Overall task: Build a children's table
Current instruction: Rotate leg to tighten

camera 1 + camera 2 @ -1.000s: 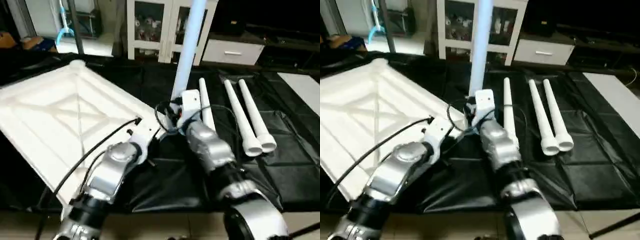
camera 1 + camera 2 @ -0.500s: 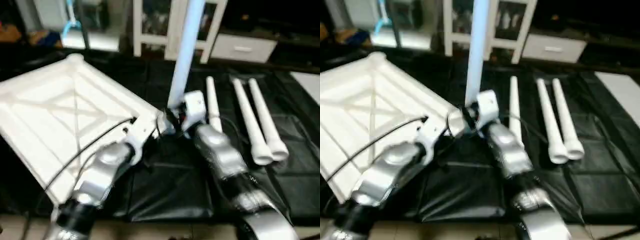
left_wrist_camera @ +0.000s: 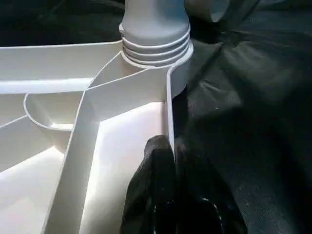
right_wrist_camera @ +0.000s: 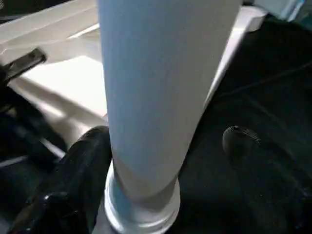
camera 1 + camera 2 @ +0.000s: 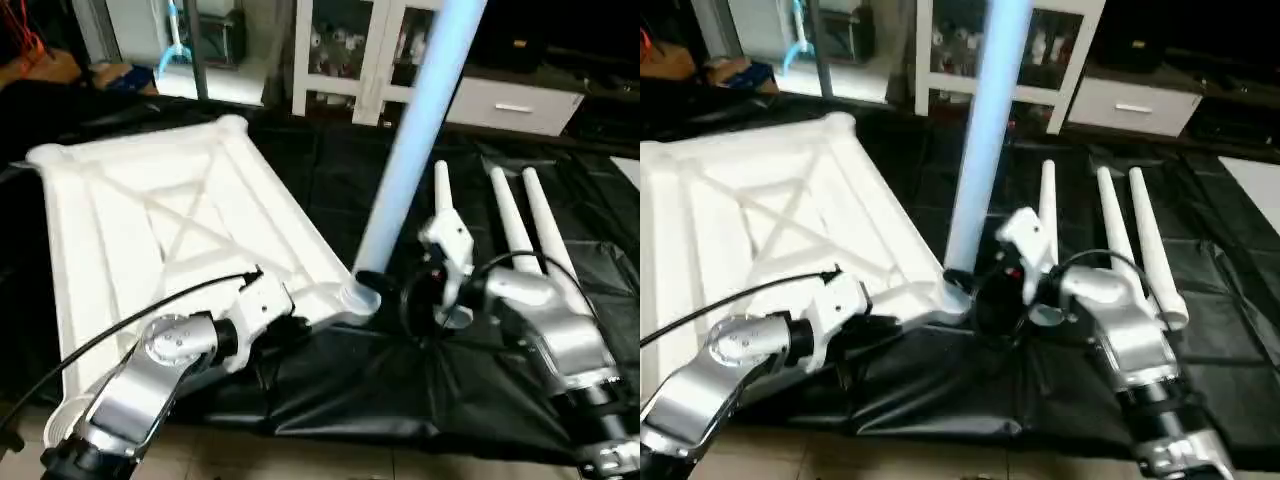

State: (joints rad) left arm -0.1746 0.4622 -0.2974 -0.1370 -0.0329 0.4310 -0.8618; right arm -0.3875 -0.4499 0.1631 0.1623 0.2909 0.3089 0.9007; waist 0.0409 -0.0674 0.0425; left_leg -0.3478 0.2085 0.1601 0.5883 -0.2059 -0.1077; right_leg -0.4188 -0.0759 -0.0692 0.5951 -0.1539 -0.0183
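The white plastic square table top [image 5: 170, 215] lies underside up on the black sheet [image 5: 420, 390], X-shaped ribs [image 5: 175, 215] exposed, a round socket at each visible corner. Compared with one second ago, the head camera has shifted, so the top appears turned in the picture. The long tapered white tube leg [image 5: 415, 150] held a second ago is now seated in the near corner socket [image 5: 360, 297], standing and leaning slightly away; its ringed collar [image 3: 155, 41] sits in the socket mouth.

The left gripper [image 3: 168, 161] is pinched onto the thin edge wall of the top just beside that socket, one black finger on each face. The right gripper [image 4: 105, 161] is at the base of the standing leg, with one black finger [image 4: 78, 175] pressed against the smooth tube; the other finger stands apart, though the gripper's exact width of opening cannot be determined.

Three further white tapered legs [image 5: 515, 230] lie side by side on the sheet beyond the right forearm [image 5: 545, 320]
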